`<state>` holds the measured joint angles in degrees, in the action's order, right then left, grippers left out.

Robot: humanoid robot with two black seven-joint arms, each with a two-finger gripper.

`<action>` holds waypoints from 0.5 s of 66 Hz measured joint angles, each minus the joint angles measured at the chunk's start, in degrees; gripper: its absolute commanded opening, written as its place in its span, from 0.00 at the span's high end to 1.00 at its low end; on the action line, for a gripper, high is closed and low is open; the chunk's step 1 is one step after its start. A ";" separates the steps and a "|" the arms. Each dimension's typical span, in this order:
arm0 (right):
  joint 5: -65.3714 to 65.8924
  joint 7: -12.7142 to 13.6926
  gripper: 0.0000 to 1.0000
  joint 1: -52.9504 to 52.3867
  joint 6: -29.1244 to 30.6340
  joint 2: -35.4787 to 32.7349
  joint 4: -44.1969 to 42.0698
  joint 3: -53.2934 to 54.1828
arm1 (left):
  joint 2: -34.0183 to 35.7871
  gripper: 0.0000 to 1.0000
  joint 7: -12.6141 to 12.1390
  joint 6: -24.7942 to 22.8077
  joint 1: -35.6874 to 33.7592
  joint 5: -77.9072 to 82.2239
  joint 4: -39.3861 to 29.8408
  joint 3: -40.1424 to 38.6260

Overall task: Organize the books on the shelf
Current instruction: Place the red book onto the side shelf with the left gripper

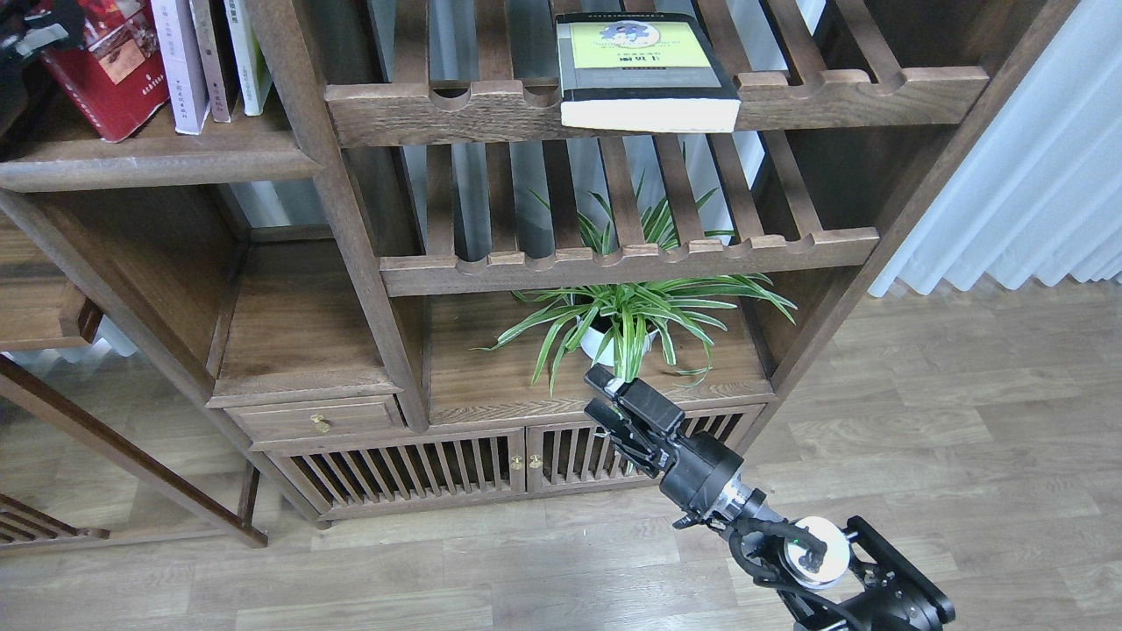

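The red book and lavender-white book stand on the shelf; the yellow-green book lies on a slatted rack, seemingly next. The right gripper hangs low with jaws wide open and empty, and must rise to it; the left gripper is barely visible, its jaws beyond telling.

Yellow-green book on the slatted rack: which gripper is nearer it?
Right. The right gripper hangs well below the yellow-green book, before the plant. The left gripper is at the far top-left.
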<state>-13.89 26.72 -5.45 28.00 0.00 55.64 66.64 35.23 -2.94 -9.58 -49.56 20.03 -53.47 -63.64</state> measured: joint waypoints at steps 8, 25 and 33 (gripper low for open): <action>0.00 0.00 0.13 0.00 0.00 0.00 0.00 0.00 | -0.70 0.58 0.34 -0.08 -0.98 0.16 0.10 0.00; -0.01 -0.01 0.13 0.00 0.00 0.00 0.00 0.01 | -3.95 0.52 0.02 -0.12 -3.97 0.19 0.12 -0.06; -0.01 0.00 0.13 0.04 0.00 0.00 0.00 0.01 | -4.23 0.49 0.15 -0.12 -4.35 0.15 0.11 -0.88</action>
<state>-13.89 26.72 -5.40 28.00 0.00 55.64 66.65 31.00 -2.79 -9.69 -53.91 20.18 -53.36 -64.52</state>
